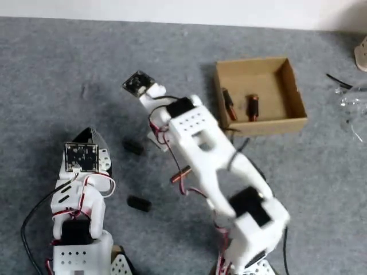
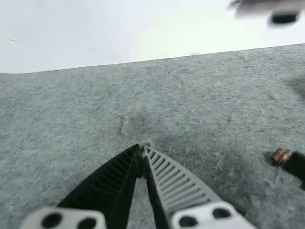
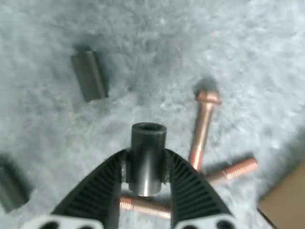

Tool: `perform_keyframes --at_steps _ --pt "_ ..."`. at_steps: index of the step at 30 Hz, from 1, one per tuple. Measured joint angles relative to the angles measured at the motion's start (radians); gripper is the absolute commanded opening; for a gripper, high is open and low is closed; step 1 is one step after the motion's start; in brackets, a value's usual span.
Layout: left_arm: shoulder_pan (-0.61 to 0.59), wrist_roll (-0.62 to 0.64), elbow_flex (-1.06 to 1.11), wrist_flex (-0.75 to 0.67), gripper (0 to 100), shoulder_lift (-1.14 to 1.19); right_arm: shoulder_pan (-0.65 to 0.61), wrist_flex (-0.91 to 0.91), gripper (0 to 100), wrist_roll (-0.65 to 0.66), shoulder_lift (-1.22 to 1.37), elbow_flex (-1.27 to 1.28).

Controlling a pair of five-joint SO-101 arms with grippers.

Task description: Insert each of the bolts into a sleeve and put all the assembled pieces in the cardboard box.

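- Your right tool pinches a sleeve; a loose grip may let it twist when meeting a bolt.
- Your left tool sits pressed together, empty.

Probably a robotics lab or hobby bench: a table covered in grey cloth, two white plastic arms with bare wiring, loose cables at one edge, a pale wall behind

White arms with black motors, red wires and ribbed hands.
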Motion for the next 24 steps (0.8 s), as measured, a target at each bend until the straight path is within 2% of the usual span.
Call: perform_keyframes --at_steps 6,10,16,24 --pt "0.0 0.0 0.0 0.0 1 0.0 0.0 -0.006 0.5 0.0 -0.333 0.245" --pt "0.0 0.0 0.0 0.0 1 0.0 0.034 -0.106 0.5 0.002 -0.585 0.494" --pt "0.0 0.0 0.0 0.0 1 0.0 0.161 -0.265 0.5 0.002 -0.954 0.876" --pt "0.0 -0.002 0.0 0.0 1 0.0 0.298 -0.344 0.5 0.002 -1.412 1.249"
